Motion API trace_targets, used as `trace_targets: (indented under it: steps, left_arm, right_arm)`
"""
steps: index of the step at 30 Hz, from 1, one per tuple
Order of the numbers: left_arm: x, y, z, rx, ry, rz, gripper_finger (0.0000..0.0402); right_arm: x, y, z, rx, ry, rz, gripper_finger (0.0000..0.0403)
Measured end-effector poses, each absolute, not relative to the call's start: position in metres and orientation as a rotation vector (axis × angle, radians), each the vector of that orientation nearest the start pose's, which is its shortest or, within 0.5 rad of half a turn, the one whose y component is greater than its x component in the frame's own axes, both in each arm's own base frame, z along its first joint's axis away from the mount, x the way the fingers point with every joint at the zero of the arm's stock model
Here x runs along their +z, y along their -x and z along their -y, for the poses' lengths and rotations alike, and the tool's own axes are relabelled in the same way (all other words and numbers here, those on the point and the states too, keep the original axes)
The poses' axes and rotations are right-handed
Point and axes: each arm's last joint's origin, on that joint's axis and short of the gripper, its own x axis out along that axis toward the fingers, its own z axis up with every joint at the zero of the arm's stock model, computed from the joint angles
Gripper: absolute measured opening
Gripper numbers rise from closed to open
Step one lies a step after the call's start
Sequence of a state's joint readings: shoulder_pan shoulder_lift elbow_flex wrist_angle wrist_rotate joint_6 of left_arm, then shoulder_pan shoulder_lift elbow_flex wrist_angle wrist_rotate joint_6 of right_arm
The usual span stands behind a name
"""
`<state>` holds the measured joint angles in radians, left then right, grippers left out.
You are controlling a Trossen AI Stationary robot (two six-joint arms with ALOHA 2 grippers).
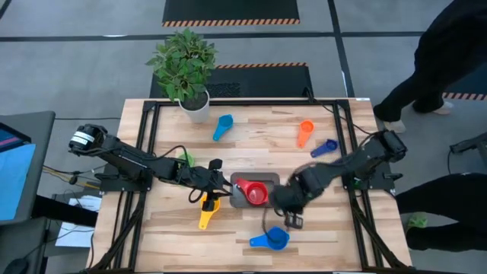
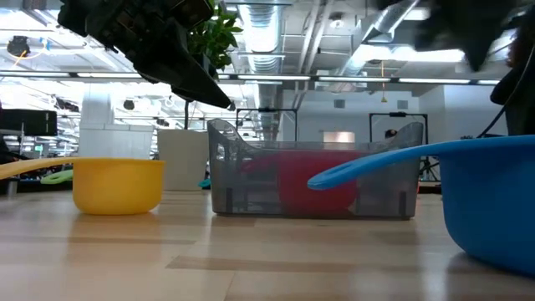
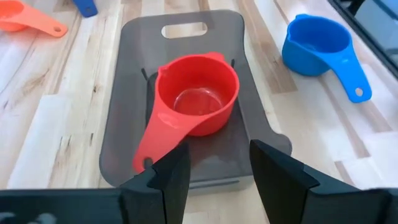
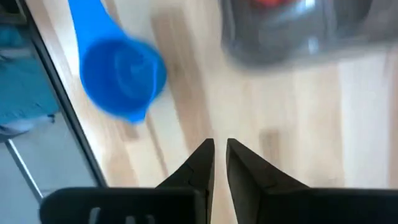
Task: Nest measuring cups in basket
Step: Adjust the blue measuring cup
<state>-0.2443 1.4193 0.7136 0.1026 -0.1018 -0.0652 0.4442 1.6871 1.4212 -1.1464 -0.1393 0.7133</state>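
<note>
Just past the left jaws, a glossy red plastic cup sits in a smoky translucent plastic basket on the pale, smooth-grained wooden table.
</note>
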Motion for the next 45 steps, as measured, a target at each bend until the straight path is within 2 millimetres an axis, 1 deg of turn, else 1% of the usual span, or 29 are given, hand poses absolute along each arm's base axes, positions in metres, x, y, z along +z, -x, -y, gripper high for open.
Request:
trace_targets:
  steps: [3, 5, 7, 9, 11, 16, 19, 21, 24, 26, 32, 38, 42, 45]
  left_arm:
    - [0.199, -0.279, 0.067, -0.144, -0.020, -0.573, 0.0157]
    - [0.199, -0.279, 0.068, -0.166, -0.014, -0.570, 0.0157]
    - [0.199, -0.279, 0.069, -0.168, -0.007, -0.571, 0.0157]
    - [0.199, -0.278, 0.070, -0.169, 0.003, -0.572, 0.0158]
    - [0.199, -0.278, 0.071, -0.173, 0.003, -0.571, 0.0157]
    - [0.200, -0.277, 0.076, -0.185, 0.017, -0.561, 0.0157]
    - [0.200, -0.276, 0.081, -0.197, 0.028, -0.561, 0.0157]
    - [0.201, -0.276, 0.084, -0.208, 0.025, -0.563, 0.0158]
    - [0.205, -0.276, 0.089, -0.220, 0.019, -0.551, 0.0158]
    - [0.209, -0.277, 0.091, -0.223, 0.007, -0.538, 0.0157]
    - [0.216, -0.279, 0.097, -0.240, -0.015, -0.544, 0.0158]
    - [0.216, -0.277, 0.101, -0.255, -0.029, -0.557, 0.0157]
    - [0.215, -0.276, 0.103, -0.241, -0.039, -0.560, 0.0157]
    - [0.215, -0.276, 0.103, -0.225, -0.045, -0.558, 0.0157]
  right_arm:
    - [0.263, -0.268, -0.165, -0.091, -0.302, -1.507, 0.0066]
    - [0.263, -0.260, -0.180, -0.136, -0.247, -1.444, 0.0066]
    - [0.263, -0.254, -0.193, -0.192, -0.206, -1.341, 0.0066]
    - [0.256, -0.253, -0.204, -0.228, -0.184, -1.281, 0.0066]
    - [0.245, -0.252, -0.211, -0.243, -0.158, -1.280, 0.0065]
    - [0.204, -0.258, -0.217, -0.304, -0.066, -1.369, 0.0065]
    - [0.195, -0.260, -0.220, -0.298, -0.070, -1.406, 0.0065]
    - [0.191, -0.264, -0.225, -0.235, -0.101, -1.416, 0.0065]
    - [0.189, -0.271, -0.237, -0.106, -0.135, -1.364, 0.0065]
    - [0.192, -0.274, -0.239, -0.072, -0.150, -1.333, 0.0065]
    - [0.192, -0.278, -0.241, -0.044, -0.183, -1.322, 0.0065]
    - [0.190, -0.271, -0.237, -0.048, -0.211, -1.443, 0.0065]
    - [0.192, -0.275, -0.244, 0.007, -0.249, -1.391, 0.0065]
    - [0.188, -0.277, -0.246, 0.027, -0.265, -1.353, 0.0065]
